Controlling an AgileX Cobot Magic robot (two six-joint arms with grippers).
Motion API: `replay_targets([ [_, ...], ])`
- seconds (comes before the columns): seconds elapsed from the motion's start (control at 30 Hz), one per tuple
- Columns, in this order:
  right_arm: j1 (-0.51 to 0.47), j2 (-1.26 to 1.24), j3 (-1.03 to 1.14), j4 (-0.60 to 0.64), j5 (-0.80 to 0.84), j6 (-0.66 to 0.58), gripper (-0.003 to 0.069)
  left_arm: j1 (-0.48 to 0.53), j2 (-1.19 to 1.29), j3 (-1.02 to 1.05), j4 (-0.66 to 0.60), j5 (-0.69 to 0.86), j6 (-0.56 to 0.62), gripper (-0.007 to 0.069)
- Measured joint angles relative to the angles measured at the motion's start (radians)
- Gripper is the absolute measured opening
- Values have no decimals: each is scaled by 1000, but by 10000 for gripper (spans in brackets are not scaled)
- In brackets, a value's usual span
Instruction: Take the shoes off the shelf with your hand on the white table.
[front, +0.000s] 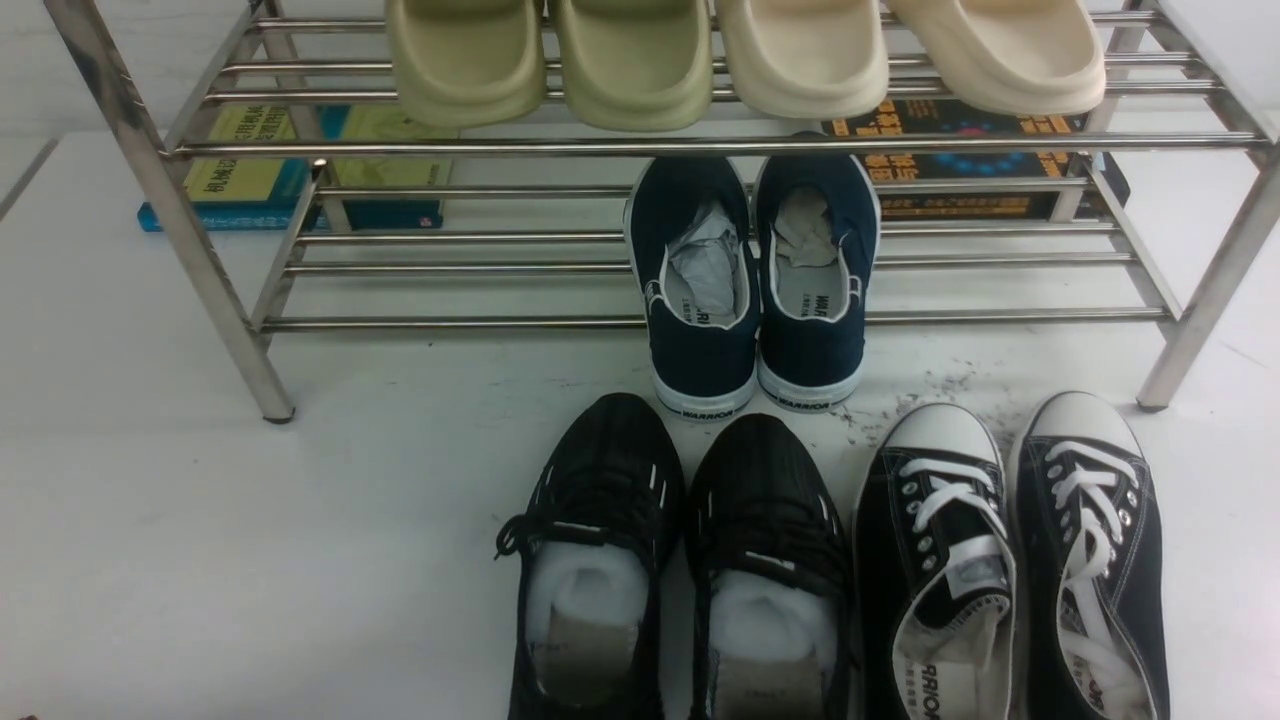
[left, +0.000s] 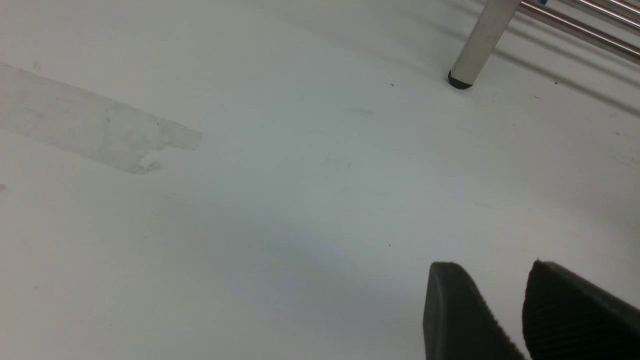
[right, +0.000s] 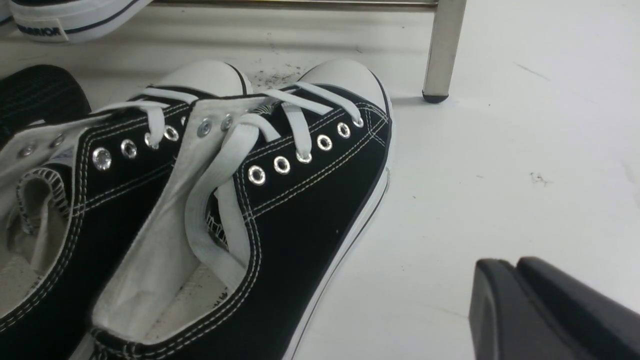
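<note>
The shoes, black canvas low-tops with white laces and toe caps, stand side by side on the white table (front: 250, 550) in front of the shelf's right end: left shoe (front: 935, 560), right shoe (front: 1095, 540). The shelf (front: 700, 146) is a two-tier steel rack behind them. Neither arm shows in the front view. In the right wrist view my right gripper (right: 512, 262) is shut and empty, apart from the right shoe (right: 300, 200), with a shelf leg (right: 444, 45) beyond. My left gripper (left: 492, 270) is open, nothing between its fingers, over bare table near another shelf leg (left: 480, 40).
Navy slip-ons (front: 750, 290) sit on the lower tier, heels overhanging the front bar. All-black mesh sneakers (front: 680, 560) stand on the table left of the canvas pair. Green slippers (front: 550, 60) and cream slippers (front: 900, 50) fill the top tier. Books (front: 280, 170) lie under the shelf.
</note>
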Motion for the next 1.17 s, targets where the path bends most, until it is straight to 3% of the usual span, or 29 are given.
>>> replay_targets([
  [1.17,0,0,0,0,0,0,101,0,0,0,0,0,0,239],
])
